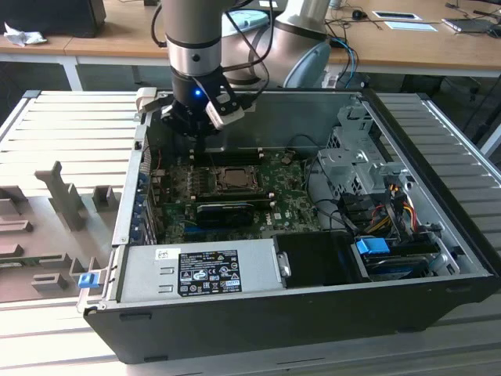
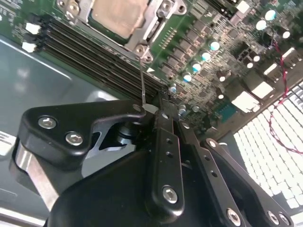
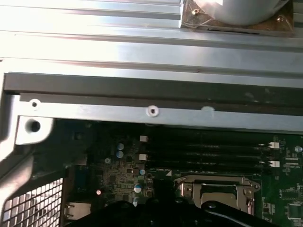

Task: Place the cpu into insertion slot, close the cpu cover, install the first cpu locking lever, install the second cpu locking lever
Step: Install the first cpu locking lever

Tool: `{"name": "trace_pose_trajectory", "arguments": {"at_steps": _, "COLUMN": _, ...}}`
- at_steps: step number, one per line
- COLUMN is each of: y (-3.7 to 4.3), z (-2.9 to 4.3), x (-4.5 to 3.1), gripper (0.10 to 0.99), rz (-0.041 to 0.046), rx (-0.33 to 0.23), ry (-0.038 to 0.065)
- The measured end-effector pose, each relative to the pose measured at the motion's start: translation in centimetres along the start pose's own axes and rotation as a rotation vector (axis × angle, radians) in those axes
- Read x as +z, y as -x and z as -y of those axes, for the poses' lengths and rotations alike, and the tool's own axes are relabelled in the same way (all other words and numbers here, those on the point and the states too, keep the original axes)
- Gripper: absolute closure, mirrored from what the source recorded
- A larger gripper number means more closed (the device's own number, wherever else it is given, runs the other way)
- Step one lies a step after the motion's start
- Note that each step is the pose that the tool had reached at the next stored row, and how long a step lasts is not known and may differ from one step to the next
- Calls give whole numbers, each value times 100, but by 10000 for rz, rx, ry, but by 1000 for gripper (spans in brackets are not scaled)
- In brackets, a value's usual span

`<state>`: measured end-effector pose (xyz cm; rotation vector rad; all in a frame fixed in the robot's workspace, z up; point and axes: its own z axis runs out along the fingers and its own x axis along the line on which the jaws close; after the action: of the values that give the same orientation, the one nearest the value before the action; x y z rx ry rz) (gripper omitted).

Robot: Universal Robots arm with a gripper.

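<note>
One cpu (image 2: 118, 16), one cpu cover (image 2: 150, 29)

Silver cpu cover (image 3: 213, 181), seemingly flat over the insertion slot (image 3: 189, 191), just beside dark memory slots (image 3: 208, 151) on the motherboard (image 3: 289, 198).

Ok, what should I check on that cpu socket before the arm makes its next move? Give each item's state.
1. The cpu sits in the insertion slot: ok, pale face inside the rim.
2. The cpu cover is down: ok, its frame lies flat around the chip.
3. The locking lever meets the gripper: ok, its free end reaches the gripper's tip.
4. That lever latched: not ok, it juts from the socket corner across the memory slots.
5. Gripper's hold on it: cannot tell.
</note>
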<state>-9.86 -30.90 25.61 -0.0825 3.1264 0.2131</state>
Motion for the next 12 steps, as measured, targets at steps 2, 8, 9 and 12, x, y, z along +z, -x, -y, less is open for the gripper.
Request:
{"name": "trace_pose_trajectory", "arguments": {"at_steps": 2, "y": 36, "z": 2, "x": 3, "gripper": 980, "rz": 0, "rx": 2, "ry": -1}}
{"name": "trace_pose_trajectory", "arguments": {"at_steps": 8, "y": 183, "z": 11, "x": 12, "gripper": 980, "rz": 0, "rx": 2, "ry": 0}}
{"name": "trace_pose_trajectory", "arguments": {"at_steps": 9, "y": 200, "z": 12, "x": 13, "gripper": 980, "rz": -1, "rx": 1, "ry": -1}}
{"name": "trace_pose_trajectory", "arguments": {"at_steps": 12, "y": 249, "z": 15, "x": 16, "gripper": 980, "rz": 0, "rx": 0, "ry": -1}}
